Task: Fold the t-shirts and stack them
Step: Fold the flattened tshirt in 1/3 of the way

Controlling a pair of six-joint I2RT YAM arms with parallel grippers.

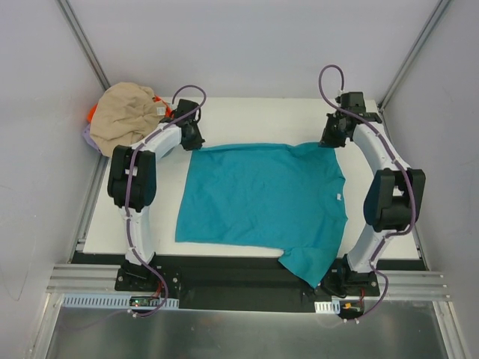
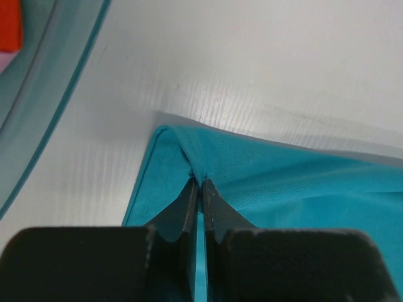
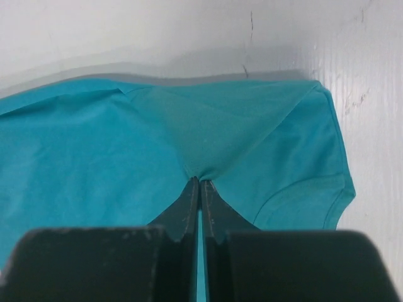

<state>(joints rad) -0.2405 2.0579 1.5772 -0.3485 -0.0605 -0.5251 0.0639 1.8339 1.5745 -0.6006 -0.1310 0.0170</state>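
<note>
Two pairs of fingers, each pressed together on the same garment.

Left fingers (image 2: 184,204): the tips meet with no gap and pinch a small ridge of the teal t-shirt (image 2: 296,189), just inside one of its corners. The hemmed corner lies just ahead and to the left of the tips, flat on the white tabletop (image 2: 252,63). Farther left of these fingers curves the translucent wall of a basket (image 2: 31,94), with a patch of the orange t-shirt (image 2: 9,25) showing behind it.

Right fingers (image 3: 186,207): likewise closed tip to tip, nipping the teal cloth so that creases fan forward from the pinch. A sleeve (image 3: 308,182) with its curved seam lies just to the right of the tips, and bare tabletop runs ahead of them and to the right.

Seen from above, the teal t-shirt spreads flat between the two pairs of fingers, which hold its two far corners. A small white tag (image 1: 338,196) sits on its right side, and the other sleeve (image 1: 307,265) drapes over the near edge of the tabletop beside the base of the right arm (image 1: 389,194). Beyond the left arm (image 1: 135,187), the beige t-shirt (image 1: 131,116) is heaped on the basket, well apart from the teal one.
</note>
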